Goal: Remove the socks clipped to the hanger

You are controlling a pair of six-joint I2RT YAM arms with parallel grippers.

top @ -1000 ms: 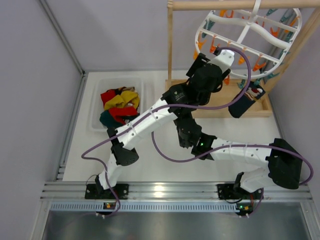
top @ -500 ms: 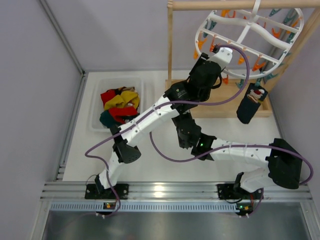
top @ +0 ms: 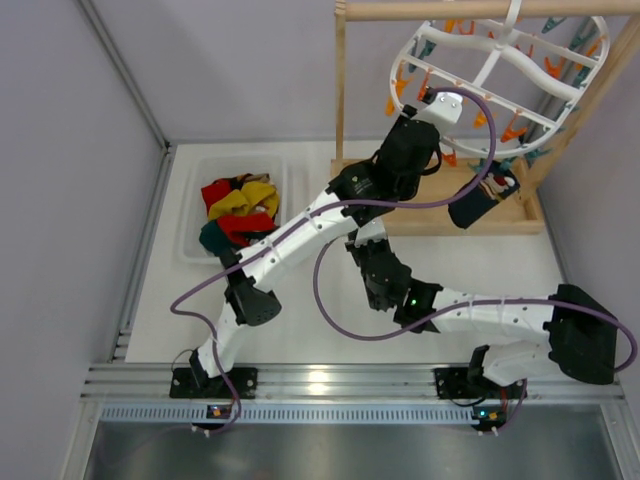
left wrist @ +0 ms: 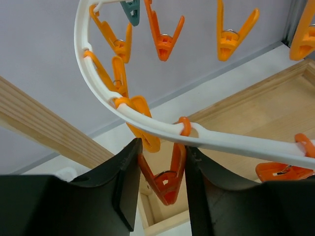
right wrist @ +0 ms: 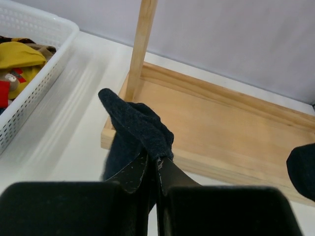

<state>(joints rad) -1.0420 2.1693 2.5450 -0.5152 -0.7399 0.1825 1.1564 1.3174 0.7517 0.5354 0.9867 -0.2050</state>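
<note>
The white oval hanger (top: 500, 60) hangs from a wooden rod at the top right, and its rim (left wrist: 236, 145) crosses the left wrist view. My left gripper (left wrist: 162, 147) reaches up to that rim, partly open around an orange clip (left wrist: 167, 179) with one finger on each leg of it. A dark sock (top: 472, 208) hangs tilted from the hanger's near right side. My right gripper (right wrist: 153, 162) is well above the table, shut on a dark navy sock (right wrist: 135, 128) that droops over its fingers. Part of another dark sock (right wrist: 302, 169) shows at the right edge.
A white basket (top: 195, 170) at the left holds yellow, red and teal socks (top: 240, 210). The wooden stand's post (top: 340, 90) and tray base (right wrist: 231, 123) stand under the hanger. Several free orange clips (left wrist: 165, 34) hang from the rim. Walls close in on both sides.
My left gripper has partly closed around the orange clip at the hanger's rim. The hanging dark sock has swung and now tilts to the left. The right arm has shifted slightly, still holding its sock.
</note>
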